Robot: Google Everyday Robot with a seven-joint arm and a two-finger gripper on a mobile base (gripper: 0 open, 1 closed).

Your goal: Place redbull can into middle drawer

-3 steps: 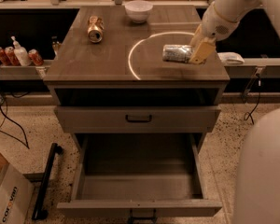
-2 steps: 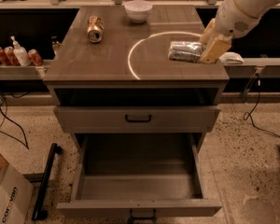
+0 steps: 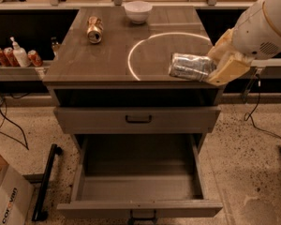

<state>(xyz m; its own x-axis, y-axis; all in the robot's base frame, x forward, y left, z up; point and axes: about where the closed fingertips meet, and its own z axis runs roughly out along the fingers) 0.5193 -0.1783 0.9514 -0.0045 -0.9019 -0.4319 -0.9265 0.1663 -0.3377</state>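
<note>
The redbull can (image 3: pixel 191 66) is a slim silver-blue can lying on its side, held just over the front right corner of the grey cabinet top (image 3: pixel 98 60). My gripper (image 3: pixel 216 61) comes in from the right on a white arm; its cream fingers (image 3: pixel 228 69) are shut on the can's right end. The middle drawer (image 3: pixel 138 186) is pulled out wide below, with a plain grey floor, nothing in it, and a small dark handle at its front. It lies below and left of the can. The drawer front above it (image 3: pixel 138 119), with a black bar handle, is shut.
A gold-orange can (image 3: pixel 94 29) lies at the back left of the cabinet top and a white bowl (image 3: pixel 138 11) stands at the back. Small red cans (image 3: pixel 2 56) and a soap bottle (image 3: pixel 20 54) sit on a left shelf. A cardboard box (image 3: pixel 9 198) and a black bar (image 3: pixel 46 182) lie on the floor at left.
My gripper has carried the redbull can to the right and toward the cabinet's front edge. The drawers have not moved.
</note>
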